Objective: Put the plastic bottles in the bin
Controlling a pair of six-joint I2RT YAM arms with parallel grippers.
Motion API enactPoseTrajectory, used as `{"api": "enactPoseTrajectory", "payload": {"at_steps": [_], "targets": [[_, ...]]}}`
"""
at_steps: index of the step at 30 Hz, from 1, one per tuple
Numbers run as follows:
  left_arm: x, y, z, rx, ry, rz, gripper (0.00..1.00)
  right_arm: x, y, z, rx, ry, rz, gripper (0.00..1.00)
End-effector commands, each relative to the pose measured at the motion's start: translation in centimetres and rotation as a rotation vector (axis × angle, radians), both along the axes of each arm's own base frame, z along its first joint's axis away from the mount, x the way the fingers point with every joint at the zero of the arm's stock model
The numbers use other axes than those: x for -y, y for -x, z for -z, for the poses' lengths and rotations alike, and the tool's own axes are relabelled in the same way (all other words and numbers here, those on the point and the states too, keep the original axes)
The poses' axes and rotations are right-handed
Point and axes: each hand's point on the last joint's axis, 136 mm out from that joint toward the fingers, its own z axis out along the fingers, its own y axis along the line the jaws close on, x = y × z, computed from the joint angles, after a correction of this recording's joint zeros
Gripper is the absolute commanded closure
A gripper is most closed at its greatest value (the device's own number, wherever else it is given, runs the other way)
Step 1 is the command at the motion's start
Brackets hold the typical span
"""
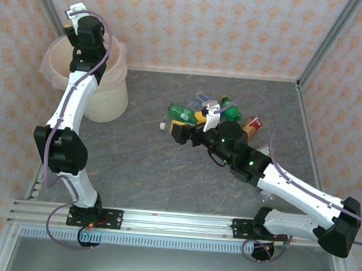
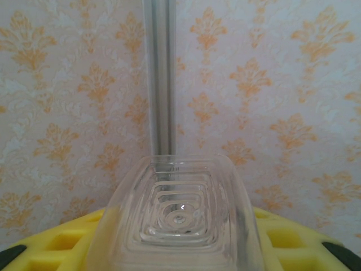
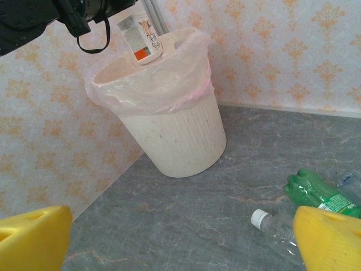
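Observation:
My left gripper (image 2: 179,254) is shut on a clear ribbed plastic bottle (image 2: 180,209), whose base faces the camera between the yellow fingers (image 2: 51,248). In the right wrist view that bottle (image 3: 141,35), with a white and orange label, hangs just over the rim of the cream bin (image 3: 175,124). From above, the left gripper (image 1: 82,30) is over the bin (image 1: 106,95) at the far left. My right gripper (image 1: 180,132) stands open well above the table beside a pile of bottles (image 1: 217,110). A green bottle (image 3: 316,193) and a clear white-capped bottle (image 3: 276,226) lie by its right finger (image 3: 330,240).
The bin has a thin pinkish liner (image 3: 152,84) folded over its rim and stands in the back left corner against the papered wall. A metal frame post (image 2: 159,79) rises behind it. Grey table (image 1: 141,164) lies open between bin and pile.

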Motion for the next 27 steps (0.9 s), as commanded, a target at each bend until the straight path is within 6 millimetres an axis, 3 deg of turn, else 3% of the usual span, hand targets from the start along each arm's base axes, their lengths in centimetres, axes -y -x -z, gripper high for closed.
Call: {"api": "enactPoseTrajectory", "payload": {"at_steps": [1,7,8,10,21,27], "targets": [[-1.3,0.3,-2.6,0.086,0.001,-0.026,0.53,-0.4,-0.3,-0.9,0.019,-0.008,0.010,0.00],[-1.4,-0.9,-1.5,0.067,0.016,0.013,0.47,-0.7,-0.9,-0.2,0.016,0.014,0.022,0.00],[-1.3,-1.0,-1.5,0.070,0.020,0.021,0.40,-0.7,-0.9,-0.1,0.015,0.017,0.023,0.00],[-1.0,-1.3,-1.5,0.066,0.022,0.043,0.02,-0.7,-0.9,-0.1,0.015,0.018,0.024,0.00],[0.0,-0.5,-2.6,0.115,0.092,0.102,0.01,-0.1,-0.7,-0.2,0.019,0.008,0.036,0.00],[2.3,-0.3,-2.4,0.104,0.142,0.187,0.01,1.2,-1.3,0.5,0.008,0.011,0.111,0.00]]}}
